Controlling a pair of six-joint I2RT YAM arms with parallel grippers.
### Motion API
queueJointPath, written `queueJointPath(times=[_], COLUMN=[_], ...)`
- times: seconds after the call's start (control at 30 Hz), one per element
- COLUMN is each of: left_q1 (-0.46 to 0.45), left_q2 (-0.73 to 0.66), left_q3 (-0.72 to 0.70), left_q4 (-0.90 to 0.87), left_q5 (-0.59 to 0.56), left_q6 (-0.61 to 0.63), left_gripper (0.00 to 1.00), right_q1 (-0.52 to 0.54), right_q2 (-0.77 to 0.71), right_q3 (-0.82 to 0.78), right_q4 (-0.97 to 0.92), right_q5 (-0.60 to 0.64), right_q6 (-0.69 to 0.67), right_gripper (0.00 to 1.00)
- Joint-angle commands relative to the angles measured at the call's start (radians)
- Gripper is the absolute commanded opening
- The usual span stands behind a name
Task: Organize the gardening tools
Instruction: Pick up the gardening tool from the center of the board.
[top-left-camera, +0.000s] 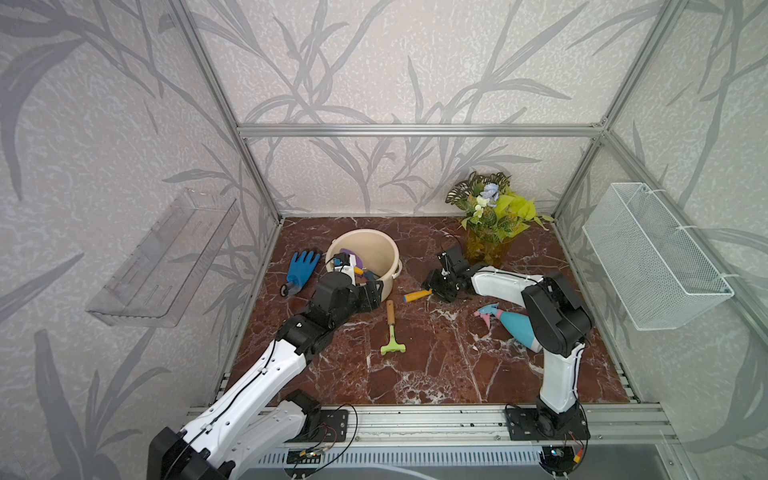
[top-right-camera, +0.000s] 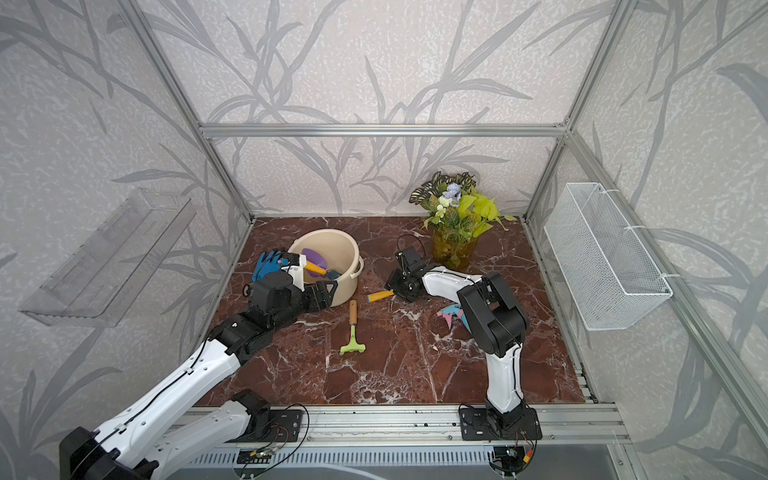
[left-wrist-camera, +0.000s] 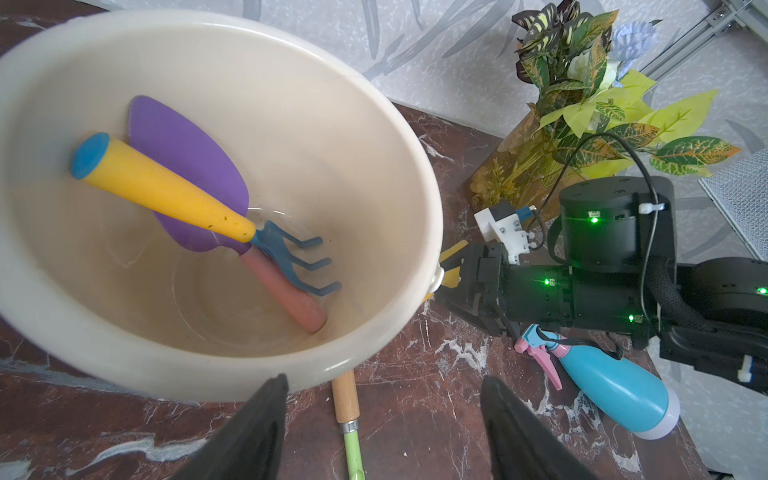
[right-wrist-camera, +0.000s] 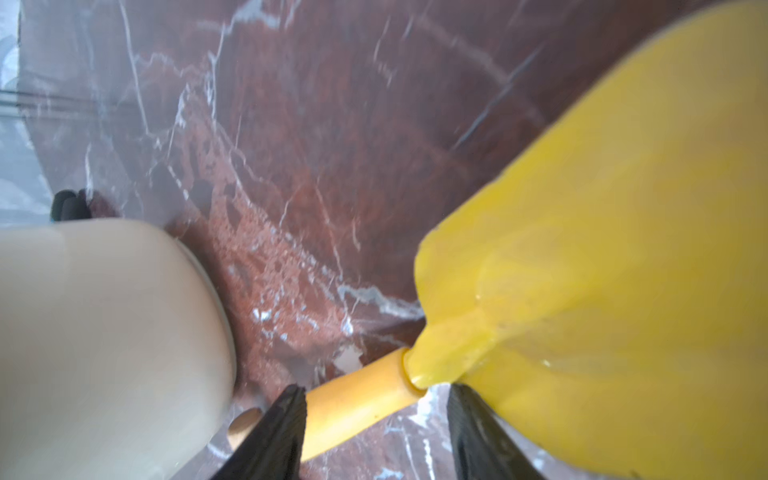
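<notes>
Both top views look steeply down from the front over the whole marble table (top-left-camera: 415, 374); the left wrist camera looks closely into the cream tub (left-wrist-camera: 332, 124), the right wrist camera sits hard by the yellow scoop (right-wrist-camera: 602, 249), and all views share the tub.

In both top views the right arm (top-left-camera: 557, 316) hid the base of the spray bottle (top-left-camera: 513, 323) at three o'clock from the rake (top-left-camera: 391, 332), the right gripper (top-left-camera: 435, 291) covered the blade of the scoop (top-left-camera: 417, 295), and the rake's head ran off the left wrist picture's edge.
</notes>
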Motion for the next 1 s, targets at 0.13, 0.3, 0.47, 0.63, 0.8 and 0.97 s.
queueJointPath(times=[0.13, 0.3, 0.47, 0.63, 0.8, 0.97], left_q1=[-0.004, -0.004, -0.004, -0.004, -0.003, -0.003], left_q2=[-0.001, -0.008, -0.007, -0.009, -0.021, -0.020], left_q3=[-0.005, -0.002, -0.009, -0.007, -0.010, -0.010], left_q4=[0.022, 0.020, 0.031, 0.032, 0.028, 0.041], left_q5=[0.002, -0.001, 0.000, 0.006, 0.000, 0.004], left_q6=[0.006, 0.009, 0.009, 0.008, 0.014, 0.011], left_gripper=[0.75, 0.75, 0.75, 0.75, 0.75, 0.75], right_q1=[0.010, 0.037, 0.065, 0.072, 0.073, 0.078], right_q2=[0.091, 0.118, 0.136, 0.145, 0.126, 0.110], right_q3=[0.166, 0.213, 0.236, 0.247, 0.241, 0.215], right_q4=[-0.247, -0.326, -0.360, -0.396, -0.438, -0.433], right_q5=[0.114, 0.138, 0.140, 0.151, 0.181, 0.175], right_q6=[-0.103, -0.142, -0.164, -0.192, -0.230, -0.230], right_gripper=[0.54, 0.47, 0.47, 0.41, 0.36, 0.33])
